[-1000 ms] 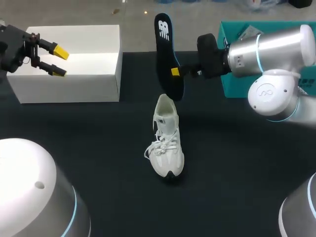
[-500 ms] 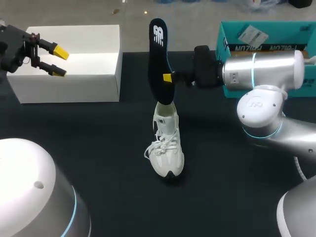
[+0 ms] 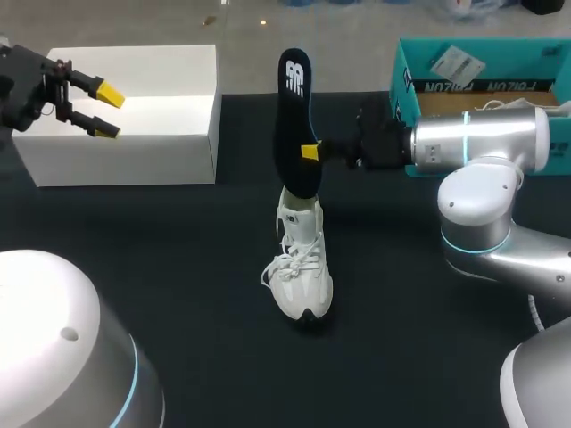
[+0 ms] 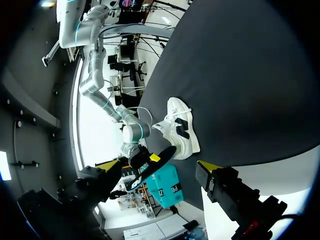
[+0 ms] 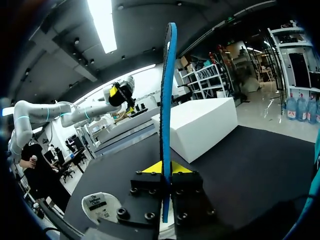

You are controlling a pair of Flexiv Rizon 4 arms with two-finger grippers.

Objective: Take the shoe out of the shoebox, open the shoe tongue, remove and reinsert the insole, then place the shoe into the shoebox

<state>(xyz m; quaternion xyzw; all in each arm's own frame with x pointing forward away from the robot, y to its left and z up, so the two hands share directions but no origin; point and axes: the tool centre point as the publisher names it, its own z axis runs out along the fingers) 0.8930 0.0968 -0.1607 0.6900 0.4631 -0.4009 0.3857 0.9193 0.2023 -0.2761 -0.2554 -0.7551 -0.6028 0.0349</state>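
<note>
Right end effector point(image 3: 310, 152) grips insole point(image 3: 295, 111) — upright above shoe point(image 3: 302, 259).

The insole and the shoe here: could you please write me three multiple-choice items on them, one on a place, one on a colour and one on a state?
1. Where is the white shoe?
A. Inside a box
B. Upright on the black table, at the held insole's lower end
C. Lifted in the air

2. What colour is the insole's broad face?
A. Red
B. Black with a white logo
C. Yellow

3. What state is the right claw in?
A. Open and empty
B. Shut on the shoe's laces
C. Shut on the insole

Answers:
1 B: the head view shows the shoe standing on the dark tabletop.
2 B: the face turned to the head view is black with a white mark.
3 C: in the right wrist view both yellow tips press the insole from two sides.
</note>
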